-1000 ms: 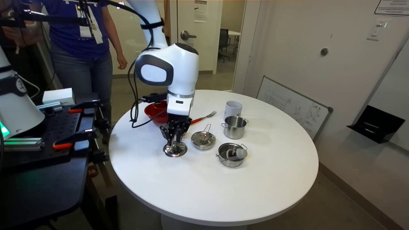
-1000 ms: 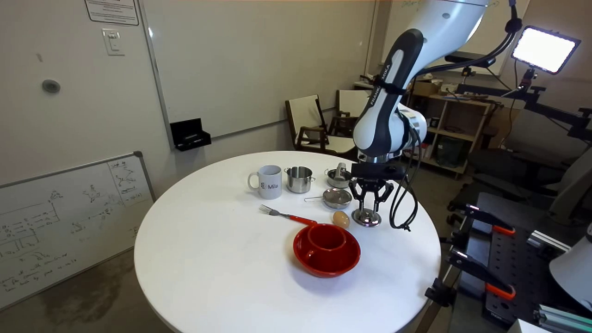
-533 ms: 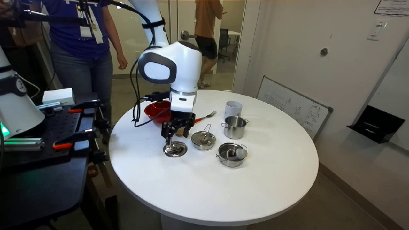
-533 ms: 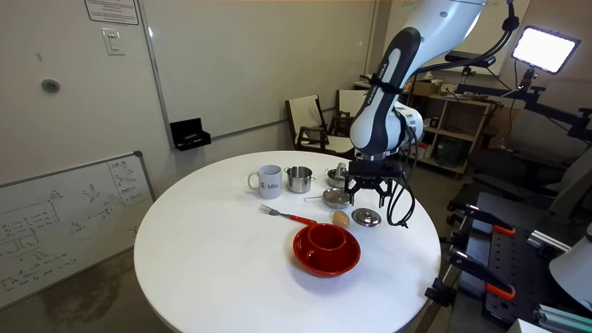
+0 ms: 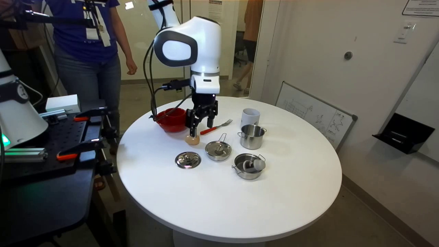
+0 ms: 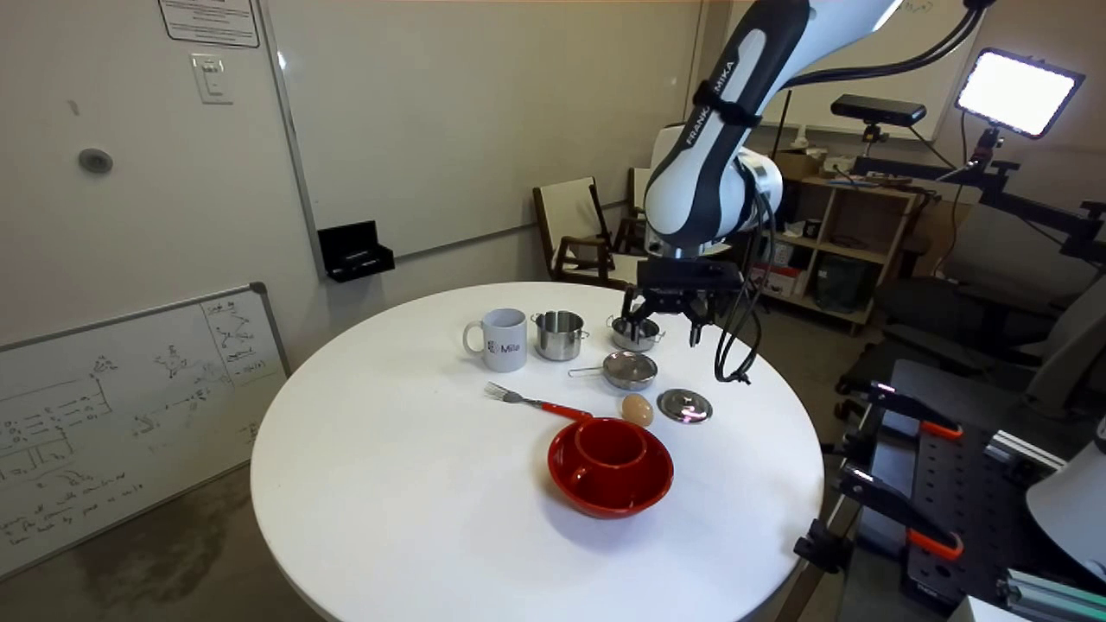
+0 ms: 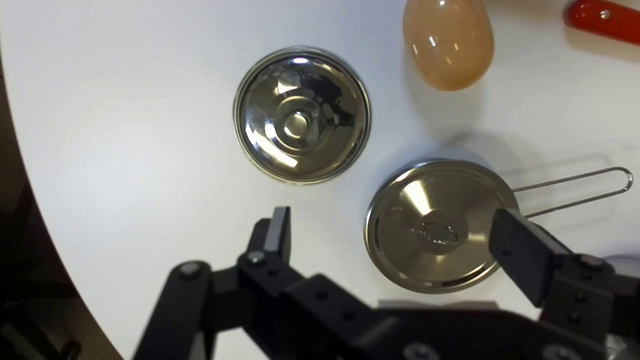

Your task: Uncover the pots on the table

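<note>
Red cup (image 6: 618,476) inside bowl (image 6: 605,508), egg (image 6: 638,410) nearby

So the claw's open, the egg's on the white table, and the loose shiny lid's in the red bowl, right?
Almost! The loose shiny lid lies on the white table, not in the red bowl; the wrist view shows it. The claw and the egg you got right.

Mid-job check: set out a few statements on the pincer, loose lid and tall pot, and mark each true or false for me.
1. The pincer is open. True.
2. The loose lid lies on the table. True.
3. The pincer is gripping the loose lid. False: it hangs apart from it, holding nothing.
4. The tall pot is uncovered. True.
5. The loose lid leans against the tall pot. False: it lies flat, with the pan between them.
</note>
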You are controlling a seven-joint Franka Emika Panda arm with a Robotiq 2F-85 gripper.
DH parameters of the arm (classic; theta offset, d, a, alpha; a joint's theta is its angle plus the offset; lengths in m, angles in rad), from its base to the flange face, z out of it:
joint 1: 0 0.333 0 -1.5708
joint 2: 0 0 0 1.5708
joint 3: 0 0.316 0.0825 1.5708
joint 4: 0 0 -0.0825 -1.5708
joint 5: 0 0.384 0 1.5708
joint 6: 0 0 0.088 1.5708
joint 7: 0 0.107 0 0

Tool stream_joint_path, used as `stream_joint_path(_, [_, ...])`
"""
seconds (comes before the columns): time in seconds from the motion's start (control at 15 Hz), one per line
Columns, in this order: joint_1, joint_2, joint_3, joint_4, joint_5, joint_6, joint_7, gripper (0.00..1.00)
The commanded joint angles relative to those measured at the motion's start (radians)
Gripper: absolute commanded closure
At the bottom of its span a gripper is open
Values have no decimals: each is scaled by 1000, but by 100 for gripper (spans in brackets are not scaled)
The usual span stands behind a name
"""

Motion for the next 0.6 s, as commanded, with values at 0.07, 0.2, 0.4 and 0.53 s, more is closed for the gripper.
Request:
stream_joint_path(0.07, [-65, -65, 59, 12, -35, -56, -171, 0])
stream_joint_path(0.2, [-103, -63, 102, 34, -11, -63, -288, 0])
stream_joint_path(0.4, [-169, -48, 166, 83, 5, -96, -470, 0])
stream_joint_path(0.53, [-216, -33, 207, 118, 12, -134, -589, 0])
